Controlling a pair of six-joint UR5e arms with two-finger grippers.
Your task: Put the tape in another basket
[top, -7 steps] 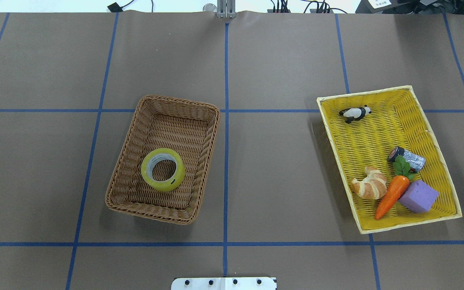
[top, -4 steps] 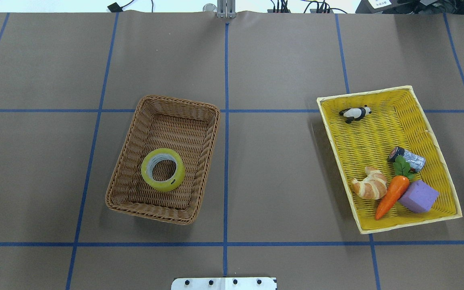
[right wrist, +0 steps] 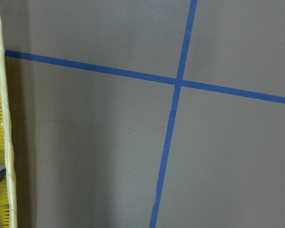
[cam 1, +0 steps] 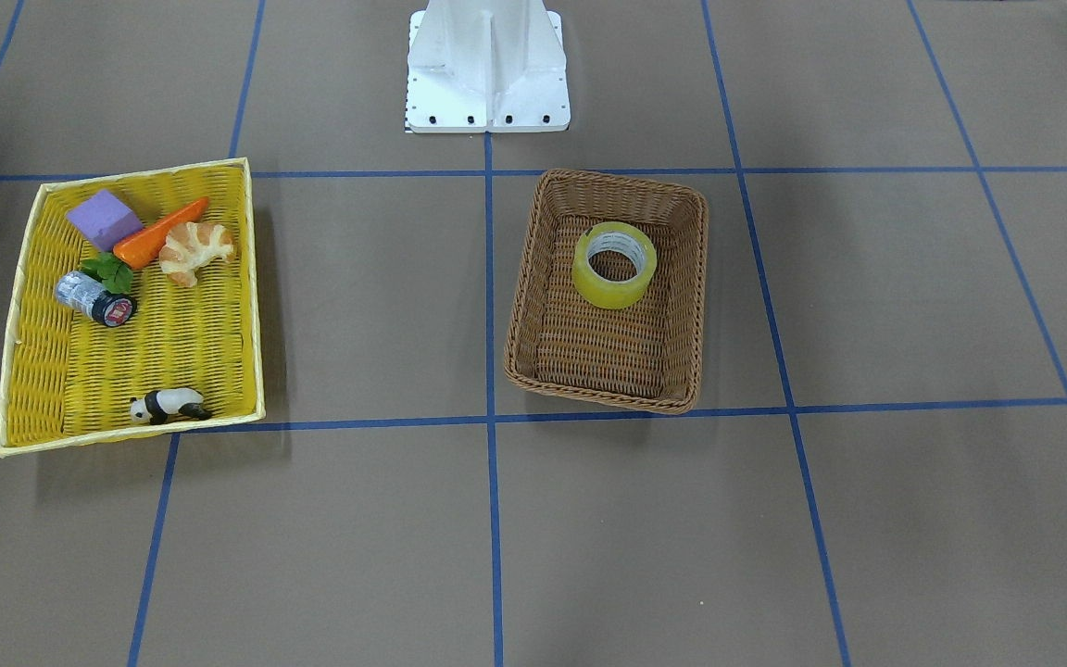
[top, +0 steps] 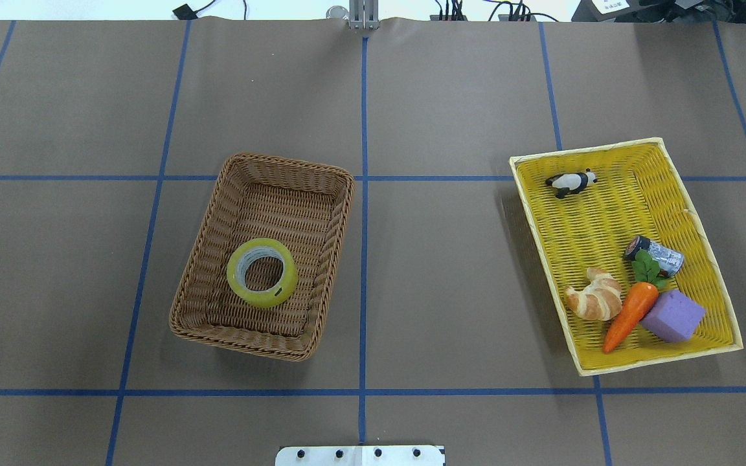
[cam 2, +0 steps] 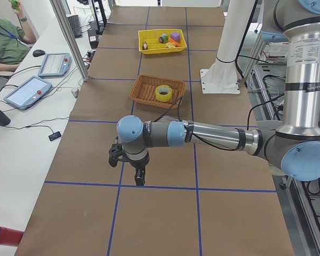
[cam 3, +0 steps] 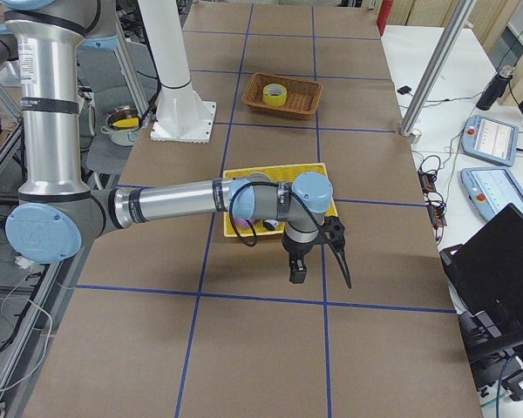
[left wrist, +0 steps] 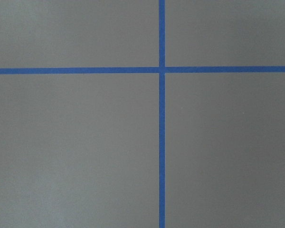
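The yellow-green tape (top: 284, 285) lies flat in the brown wicker basket (top: 269, 162), in the half nearer the robot's base; it also shows in the front view (cam 1: 589, 283) and in both side views (cam 2: 159, 97) (cam 3: 276, 101). The basket shows in the front view (cam 1: 608, 396) too. Neither gripper shows in the overhead or front view. My left gripper (cam 2: 129, 169) hangs over bare table well away from the basket. My right gripper (cam 3: 321, 277) hangs beside the yellow basket. I cannot tell whether either is open or shut.
A shallow yellow woven basket (top: 580, 150) on the robot's right holds a toy panda (top: 570, 182), a small grey cylinder (top: 661, 254), a croissant (top: 596, 296), a carrot (top: 632, 314) and a purple block (top: 673, 316). Its rim shows in the right wrist view (right wrist: 4, 142). The robot's white base (cam 1: 487, 65) stands behind the baskets.
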